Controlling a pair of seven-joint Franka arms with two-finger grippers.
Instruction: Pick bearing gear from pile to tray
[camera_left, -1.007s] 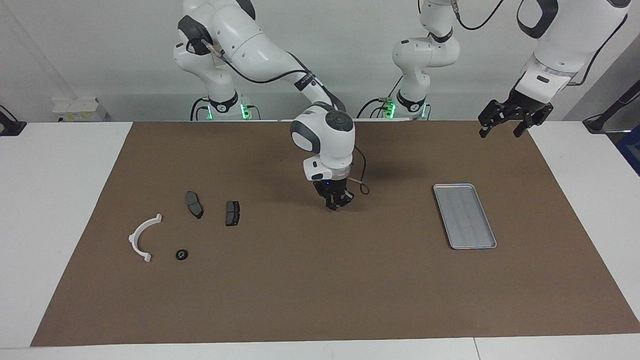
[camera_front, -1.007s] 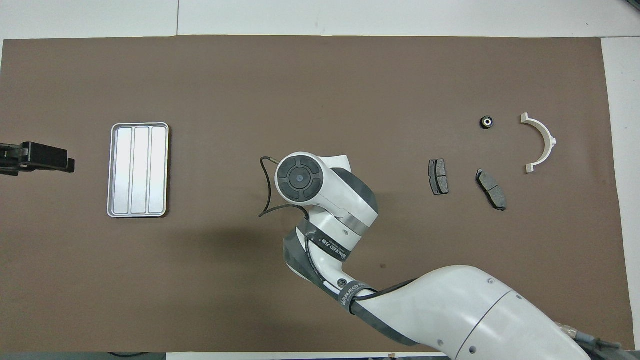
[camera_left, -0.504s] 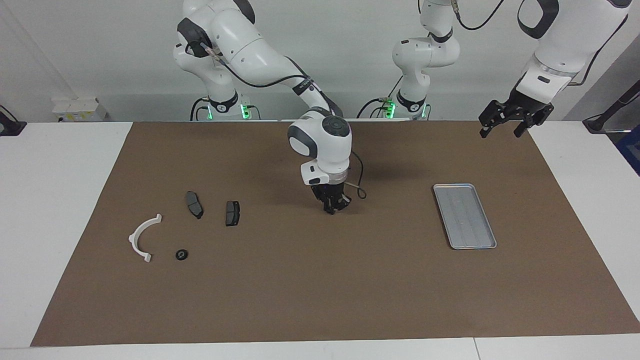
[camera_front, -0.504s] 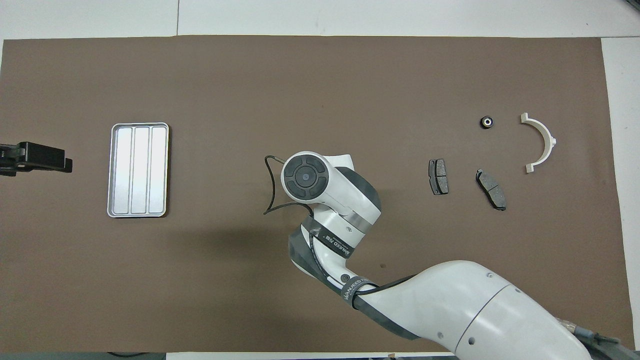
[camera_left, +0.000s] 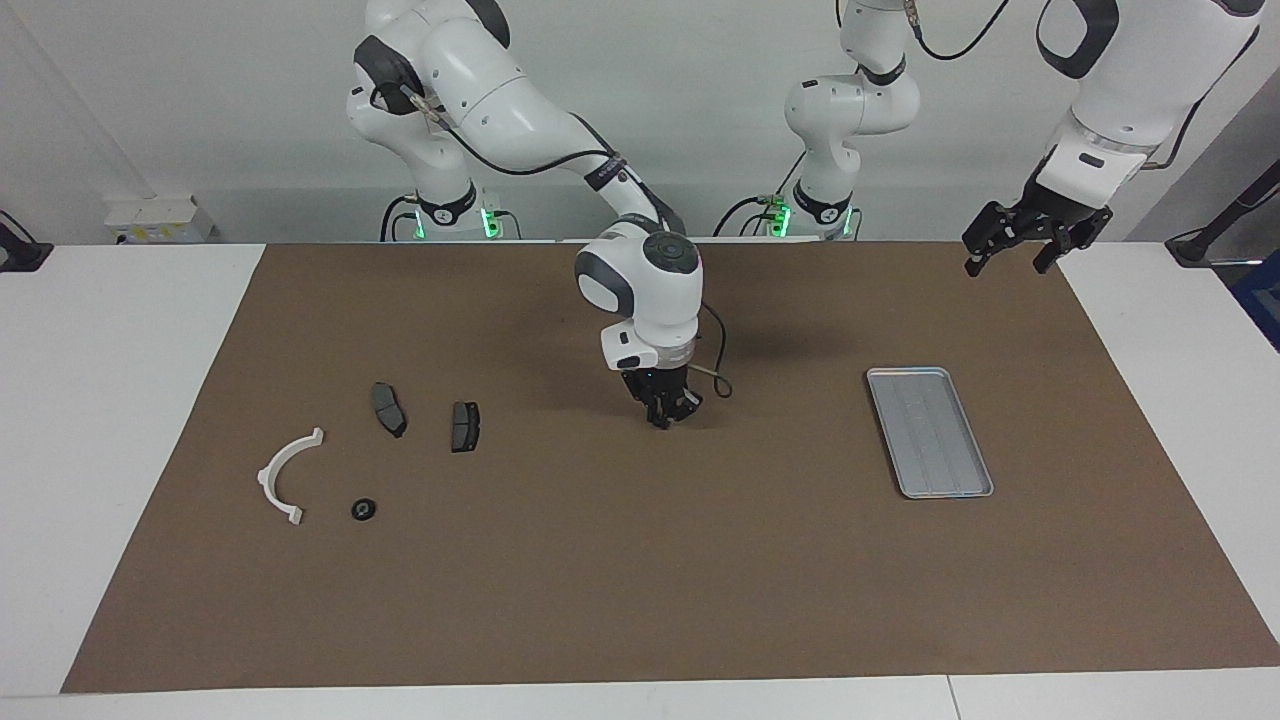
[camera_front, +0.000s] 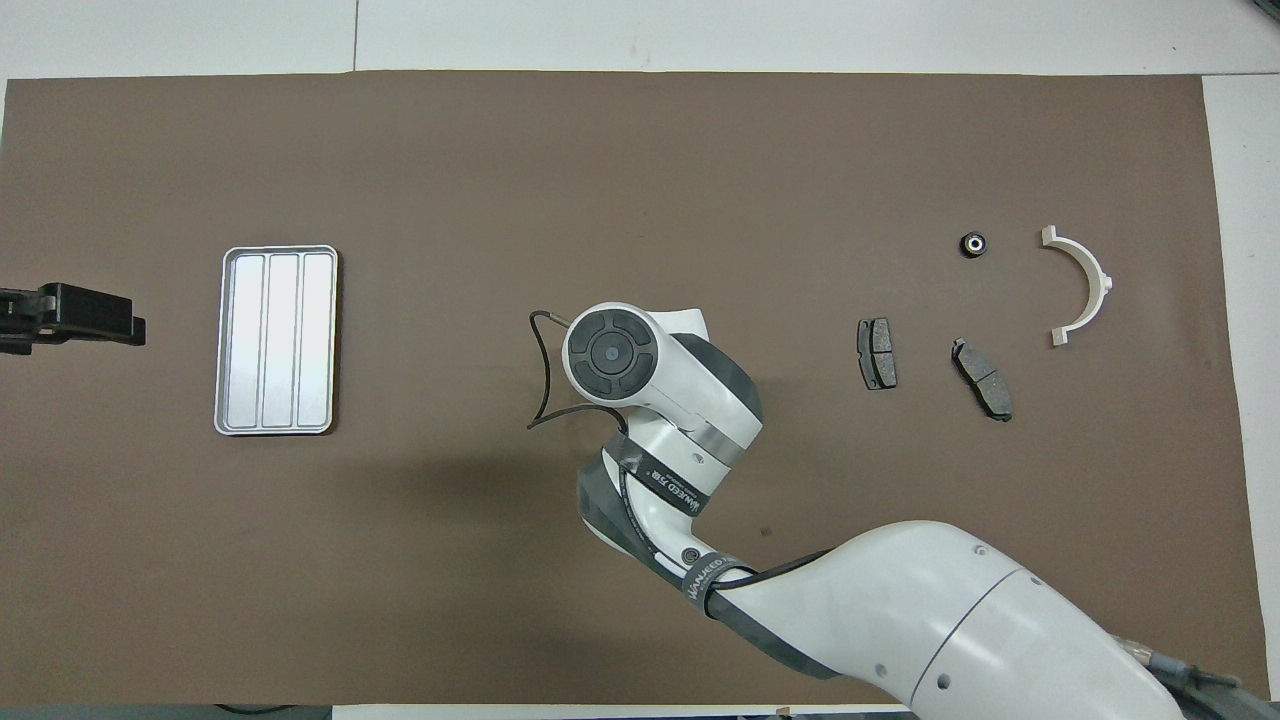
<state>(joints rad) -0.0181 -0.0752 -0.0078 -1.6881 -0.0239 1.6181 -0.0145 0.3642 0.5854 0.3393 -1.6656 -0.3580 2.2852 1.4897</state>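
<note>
Right claw (camera_left: 661, 417) sits low over bare brown mat mid-table, fingertips look nearly together; can't tell if anything's pinched in them. Small black round bearing gear (camera_left: 364, 509) lies in the pile, well off toward the right arm's end from that claw, beside the white curved half-ring (camera_left: 285, 474) and two dark grey brake pads (camera_left: 388, 408). Shallow silver ridged metal tray (camera_left: 928, 431) toward the left arm's end: empty. Nothing delivered, by my read. Left claw (camera_left: 1015, 245) waits up high, spread wide. Path looks unobstructed.
</note>
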